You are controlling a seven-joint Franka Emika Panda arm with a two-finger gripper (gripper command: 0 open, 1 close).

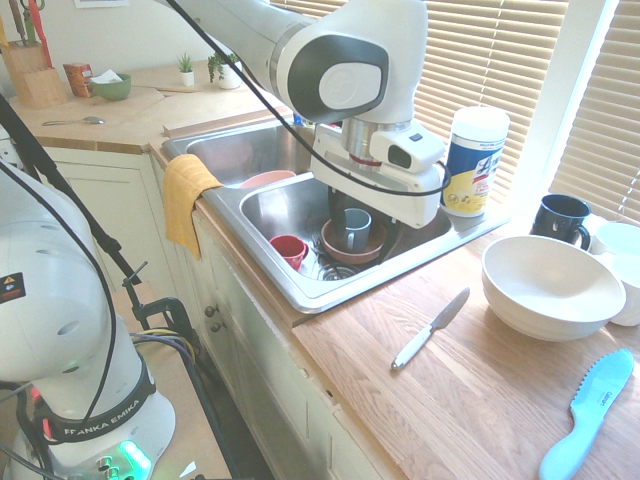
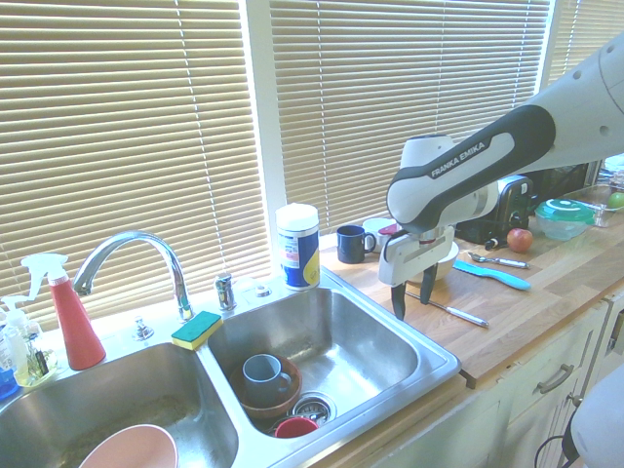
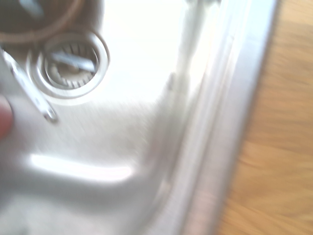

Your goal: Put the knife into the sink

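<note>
Plainly, the risk we see is at the pick: the knife [image 1: 431, 328] lies flat on the wooden counter [image 1: 470, 400], well clear of the sink [image 2: 434, 363] and near the white bowl [image 1: 552, 285], and a slim blade lying flush on wood could skid or tip out from between the fingers if we come down off-centre (the light-blue serrated knife [image 1: 588, 412] further along is the wrong target, too). Our gripper [image 2: 411, 292] hangs above the sink's counter-side rim, pointing down, its fingers spread apart, holding nothing and touching nothing.
</note>
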